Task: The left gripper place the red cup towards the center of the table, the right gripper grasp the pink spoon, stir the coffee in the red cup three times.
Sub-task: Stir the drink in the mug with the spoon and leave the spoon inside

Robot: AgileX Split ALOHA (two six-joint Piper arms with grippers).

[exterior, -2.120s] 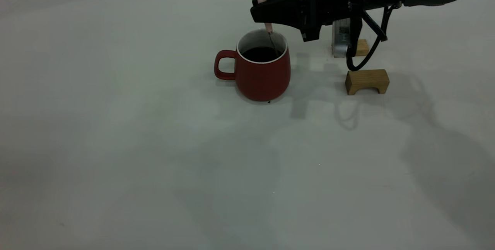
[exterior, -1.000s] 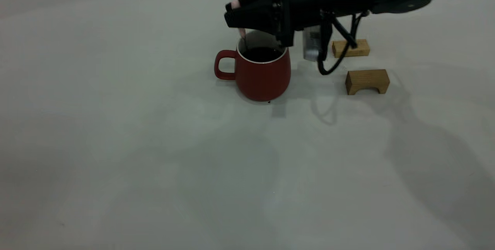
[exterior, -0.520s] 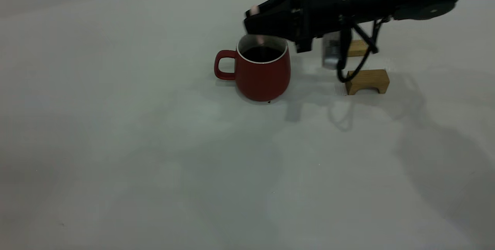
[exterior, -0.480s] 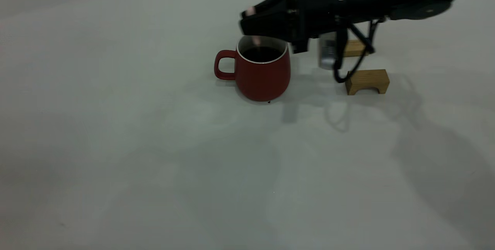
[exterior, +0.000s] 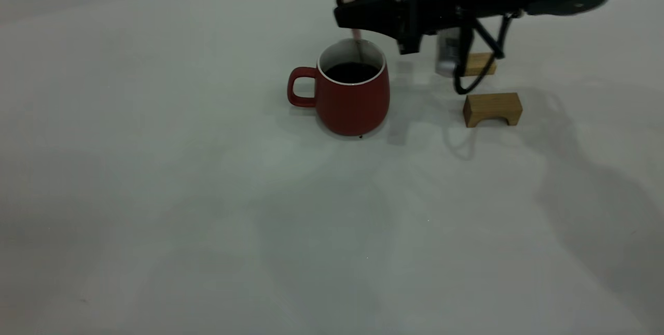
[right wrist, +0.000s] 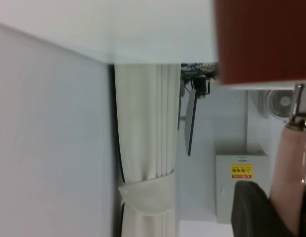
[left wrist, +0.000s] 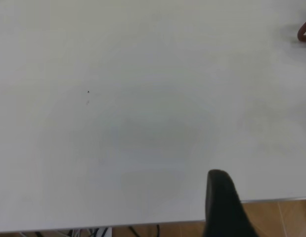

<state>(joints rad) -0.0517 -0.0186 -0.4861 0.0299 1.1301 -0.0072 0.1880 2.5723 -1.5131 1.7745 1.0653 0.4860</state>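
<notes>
The red cup (exterior: pixel 353 97) stands upright on the table (exterior: pixel 155 179), handle pointing left, with dark coffee (exterior: pixel 351 72) inside. Just above its far rim, my right gripper (exterior: pixel 351 13) is shut on the pink spoon (exterior: pixel 357 35). The spoon hangs upright with its metal neck dipping into the cup. In the right wrist view the pink spoon handle (right wrist: pixel 290 173) sits in the right gripper (right wrist: pixel 286 217), next to the red cup wall (right wrist: pixel 264 39). My left gripper (left wrist: pixel 264 207) hangs open over the table's edge, far from the cup; only the cup's handle (left wrist: pixel 305 32) shows there.
Two wooden blocks lie right of the cup: an arched one (exterior: pixel 493 108) nearer the front and a flat one (exterior: pixel 480 64) behind it, partly hidden by the right arm's cables. The table edge (left wrist: pixel 143 224) and the floor show in the left wrist view.
The right gripper has swung the spoon round inside the cup: left a second ago, then back right and slightly up now. The cup has not moved.
</notes>
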